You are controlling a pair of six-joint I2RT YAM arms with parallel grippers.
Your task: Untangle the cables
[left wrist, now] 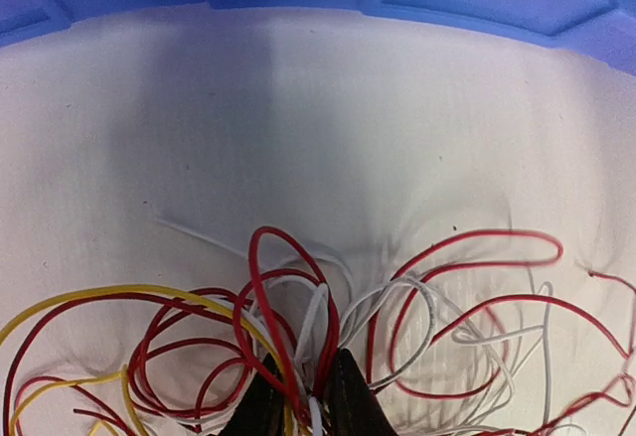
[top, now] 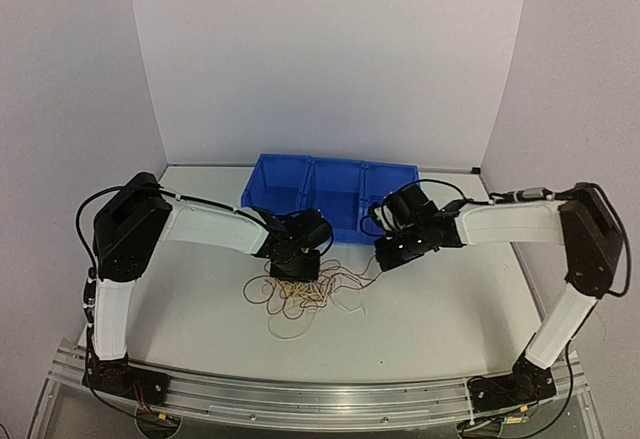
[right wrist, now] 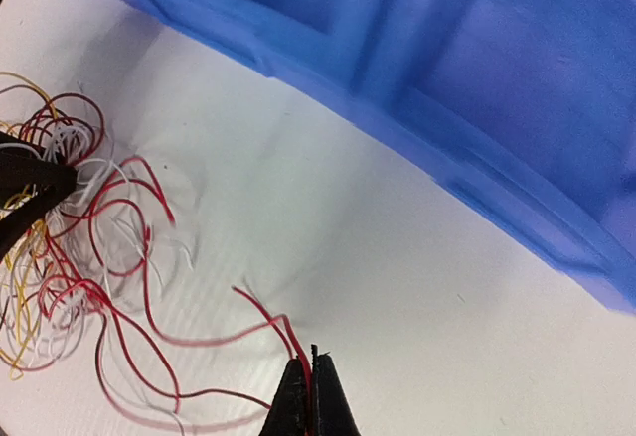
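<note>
Sprawling cables [top: 300, 294] on white table [top: 430, 329]; seemingly lilac walls [top: 330, 49]

bin [top: 282, 187]: glossy blue plastic | table [top: 430, 329]: matt white | cables [top: 298, 294]: smooth

Both arms reach inward and low, left pincer [left wrist: 306, 371] still closing and right pincer [right wrist: 308, 362] pinched closed.

Bin [top: 262, 199], blue plastic, three open-topped compartments. Table [top: 430, 309], white, beneath and in front of the bin. Backdrop panels [top: 330, 59], white, behind the bin. Aluminium rail [top: 320, 399], well in front of the bin.
</note>
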